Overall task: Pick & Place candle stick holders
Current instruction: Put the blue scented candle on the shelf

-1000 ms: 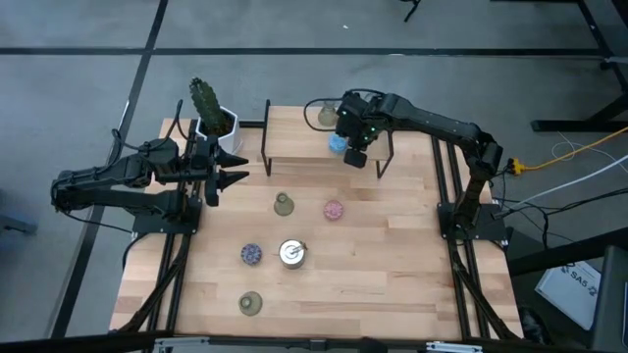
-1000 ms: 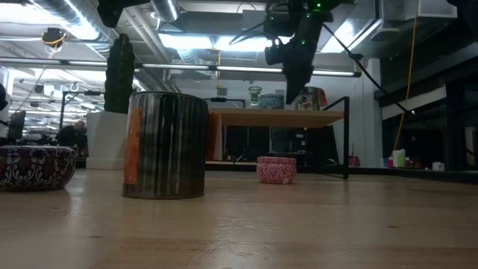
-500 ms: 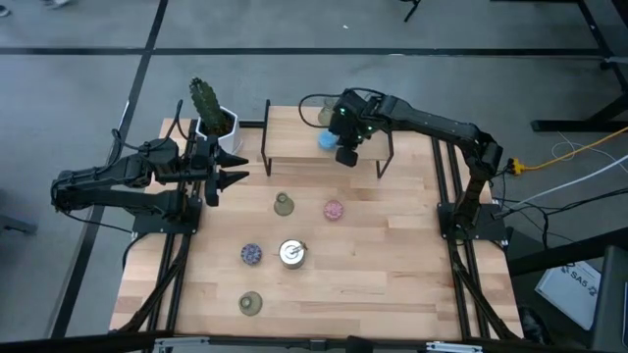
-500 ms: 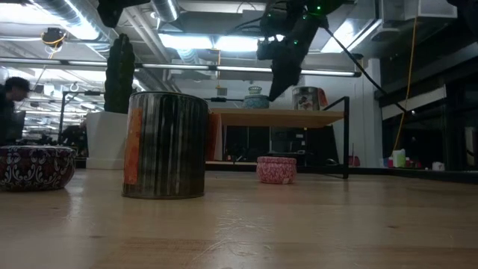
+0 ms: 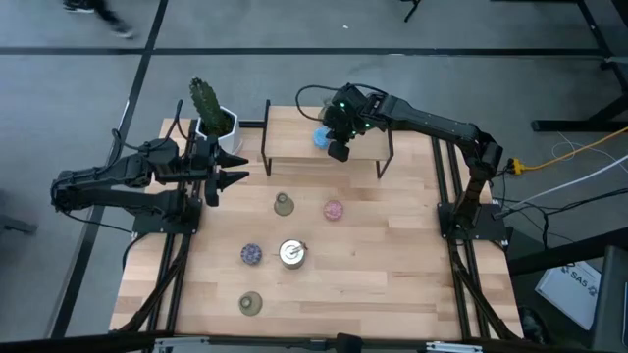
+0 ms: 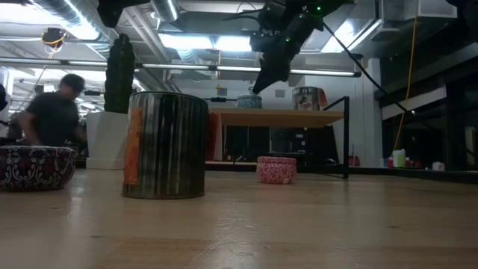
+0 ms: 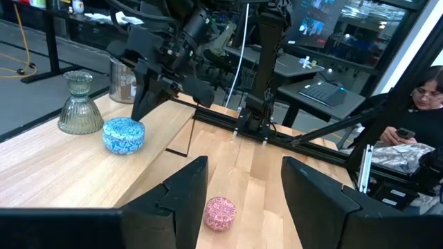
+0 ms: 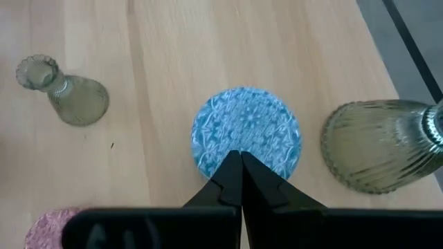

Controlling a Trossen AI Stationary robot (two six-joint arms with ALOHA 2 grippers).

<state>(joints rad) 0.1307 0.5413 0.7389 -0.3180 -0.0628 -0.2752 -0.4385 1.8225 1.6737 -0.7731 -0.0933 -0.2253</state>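
Note:
A round blue candle stick holder stands on the raised wooden shelf at the table's far edge. My right gripper is shut, with its tips at the holder. On the shelf beside the blue one are an olive glass holder and a silvery cup. On the table below stand an olive holder, a pink one, a dark speckled one, a silvery cup and another olive one. My left gripper waits open at the left edge, touching nothing. My right gripper has its shut fingertips against the blue holder's upper rim, on the side toward the table's right edge. The fingers slant down at it from the right. The holder stands upright with its base on the shelf.
A white pot with a cactus stands at the far left corner. The shelf's black legs rise from the table. A person moves in the room beyond, and another sits past the right side.
My right gripper, still shut, has risen a little and gone toward the table's left edge. The blue holder has slid leftward along the shelf ahead of the fingers, staying upright. My left arm has kept still.

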